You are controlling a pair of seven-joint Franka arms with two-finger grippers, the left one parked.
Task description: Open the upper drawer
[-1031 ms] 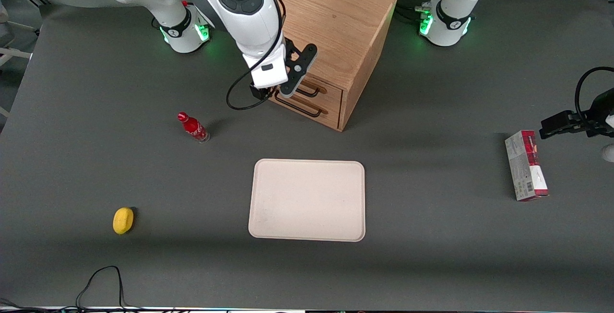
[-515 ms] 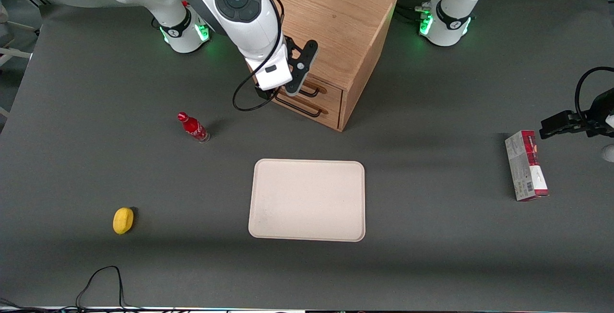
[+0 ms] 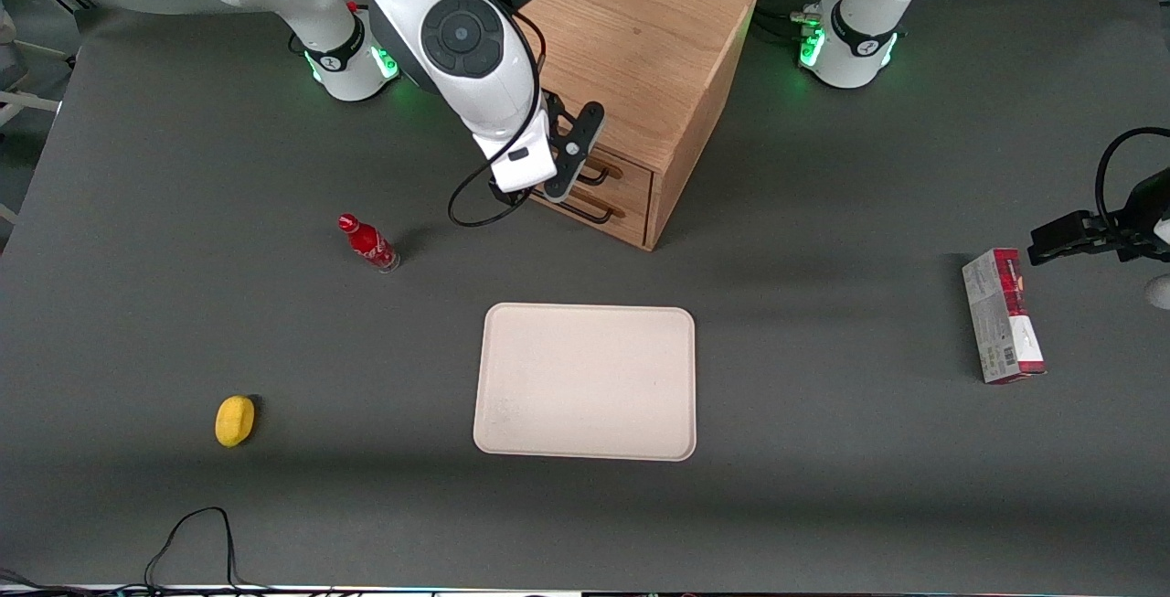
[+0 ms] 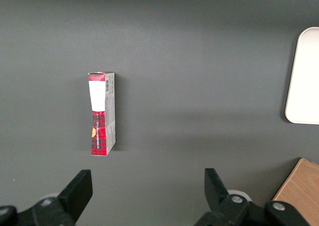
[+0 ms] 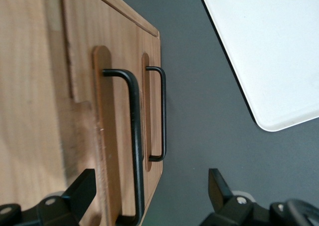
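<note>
— Upper centre of the front view: what do you list?
— I log the gripper (image 3: 559, 178) spread wide, empty, before the closed upper drawer (image 3: 611, 173) of the cabinet (image 3: 640, 48).

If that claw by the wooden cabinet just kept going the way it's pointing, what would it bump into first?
Most likely the upper drawer's handle. The open gripper hangs in front of the cabinet, fingers straddling that black handle, with the lower drawer's handle just below. Depth is unclear, so one finger might meet the drawer front first.
</note>
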